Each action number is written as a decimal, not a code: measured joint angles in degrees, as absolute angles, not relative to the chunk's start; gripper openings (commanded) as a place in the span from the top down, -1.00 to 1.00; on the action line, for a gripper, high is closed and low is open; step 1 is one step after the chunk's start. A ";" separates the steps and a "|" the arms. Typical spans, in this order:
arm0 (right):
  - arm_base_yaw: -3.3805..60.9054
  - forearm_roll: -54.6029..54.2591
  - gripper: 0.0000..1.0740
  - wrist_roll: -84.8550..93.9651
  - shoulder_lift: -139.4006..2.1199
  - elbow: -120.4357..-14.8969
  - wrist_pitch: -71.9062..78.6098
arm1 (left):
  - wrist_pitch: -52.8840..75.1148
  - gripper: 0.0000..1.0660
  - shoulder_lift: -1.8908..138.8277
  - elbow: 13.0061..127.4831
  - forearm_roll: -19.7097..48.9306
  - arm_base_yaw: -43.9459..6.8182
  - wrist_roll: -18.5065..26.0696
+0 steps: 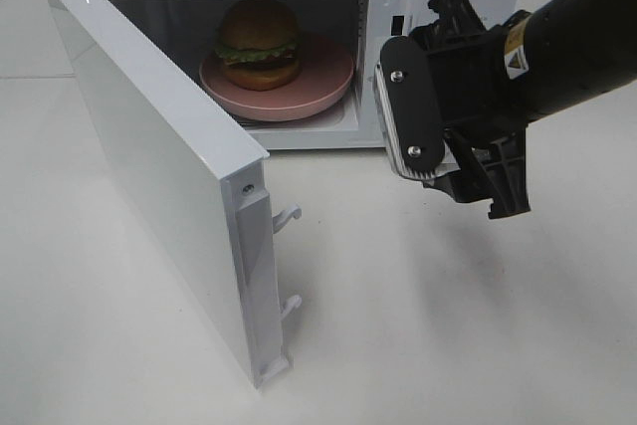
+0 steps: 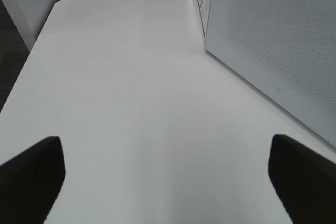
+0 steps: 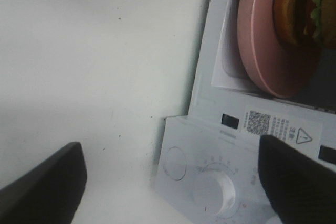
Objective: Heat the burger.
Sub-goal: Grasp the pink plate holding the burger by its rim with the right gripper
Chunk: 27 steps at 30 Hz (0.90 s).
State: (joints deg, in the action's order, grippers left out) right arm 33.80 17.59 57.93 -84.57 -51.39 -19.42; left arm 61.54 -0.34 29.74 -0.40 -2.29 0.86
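Observation:
The burger (image 1: 259,44), with a brown bun, green lettuce and a dark patty, sits on a pink plate (image 1: 323,82) inside the open white microwave (image 1: 390,57). The microwave door (image 1: 159,176) stands swung out toward the front left. My right gripper (image 1: 458,161) is open and empty, hovering in front of the microwave's control panel, right of the cavity. The right wrist view shows the burger (image 3: 302,9), the plate (image 3: 262,40) and the gripper (image 3: 173,182). My left gripper (image 2: 168,182) is open and empty over the bare table, beside the door (image 2: 273,45); it is out of the high view.
The microwave's dial (image 3: 212,190) and a round button (image 3: 175,162) lie just under my right gripper. Two door latch hooks (image 1: 287,214) stick out from the door's free edge. The white table (image 1: 448,325) spreads in front of the microwave.

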 measured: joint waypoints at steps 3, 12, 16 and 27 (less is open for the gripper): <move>33.80 16.50 -0.59 58.56 -86.69 -53.80 -18.45 | 61.54 -0.84 -0.34 29.74 -0.40 -2.29 0.86; 33.80 16.27 -0.59 59.13 -93.97 -61.31 -15.87 | 61.54 -0.84 -0.34 29.74 -0.40 -2.29 0.86; 33.80 16.27 -0.59 59.13 -95.68 -63.20 -14.04 | 61.54 -0.84 -0.34 29.74 -0.40 -2.29 0.86; 33.80 16.44 -0.58 59.13 -102.85 -66.52 -10.14 | 61.54 -0.84 -0.34 29.74 -0.40 -2.29 0.86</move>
